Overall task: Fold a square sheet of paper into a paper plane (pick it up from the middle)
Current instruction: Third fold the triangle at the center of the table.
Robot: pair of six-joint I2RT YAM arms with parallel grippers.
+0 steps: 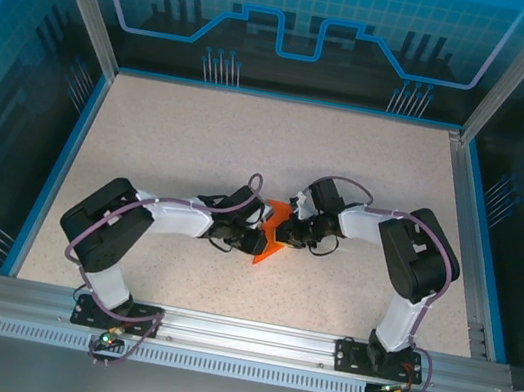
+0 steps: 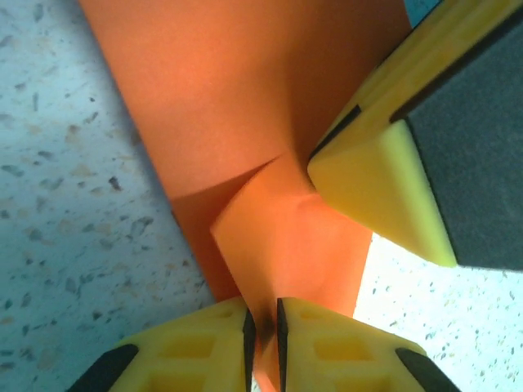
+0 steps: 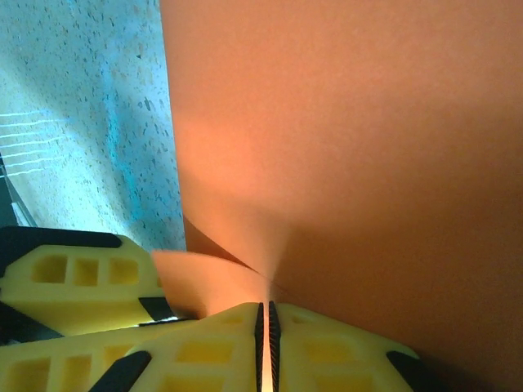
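Right gripper (image 3: 265, 309): yellow ribbed plastic fingers clamped on square sheet of paper (image 3: 368, 147), thin orange line in slit. Left gripper (image 2: 263, 310): jaws at narrow slit, creased flap of sheet inside; pinched or freed, cannot tell. Right gripper's wedge-shaped fingertip (image 2: 384, 192) over sheet's edge, just beside flap. Paper matte, smooth, bright orange, diagonal fold. Sheet mid-table between both wrists. Table (image 1: 200, 145) speckled beige, wide bare room out to blue rim (image 1: 279, 98). Long axis near–far; pointed corner toward near edge.

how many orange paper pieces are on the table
1: a creased bright orange sheet of paper at the middle of the speckled table, pinched by the left fingers and right fingers. Another could hide underneath.
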